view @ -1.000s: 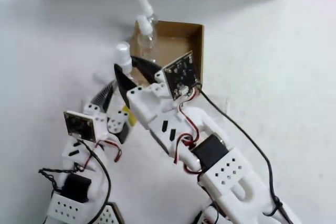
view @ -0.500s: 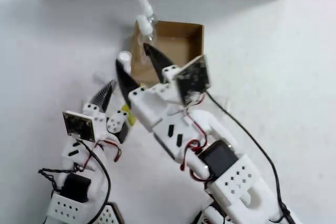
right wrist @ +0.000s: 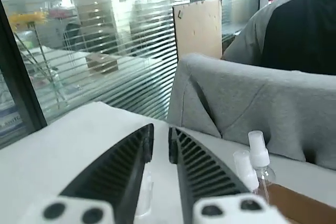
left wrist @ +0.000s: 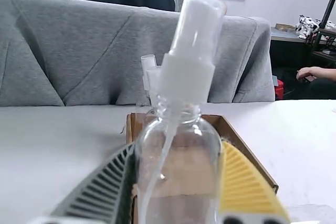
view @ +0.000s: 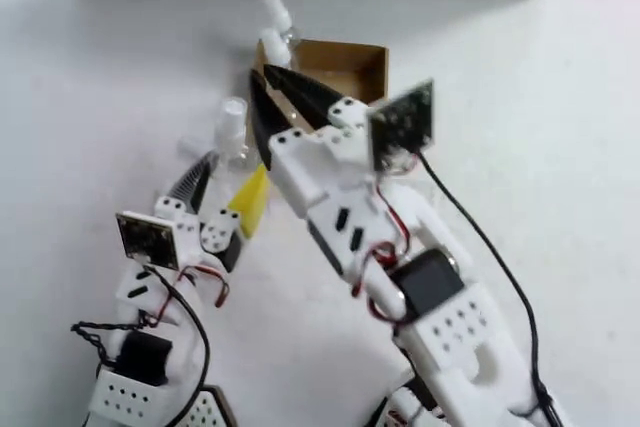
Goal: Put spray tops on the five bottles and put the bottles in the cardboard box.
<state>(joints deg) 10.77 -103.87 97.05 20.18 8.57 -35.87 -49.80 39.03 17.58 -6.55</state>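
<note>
L claw [view: 236, 159], nearest, is clamped on a clear bottle [left wrist: 178, 182]: grey finger [view: 196, 183] on one side, yellow finger [view: 250, 199] on the other, both pressed vs the glass. Bottle is upright, white spray top [left wrist: 191, 51] on its neck, dip tube running down inside. From above it's just outside the near-left side of the cardboard box [view: 345, 67]; can't tell if it's on the desk [view: 520, 97] or lifted.

R claw [right wrist: 161, 135] is next, up over the box's left edge. Its black fingers are drawn nearly together, w/ a thin slit at the tips and nothing between them. R arm's wrist reaches across the box's near side.

Box sits open on the white desk, brown floor showing. At its far-left corner are two more bottles [right wrist: 256, 157] w/ white spray tops on, close together; can't tell if both are fully inside.

Beyond the desk edge: grey sofa back [left wrist: 63, 61].
</note>
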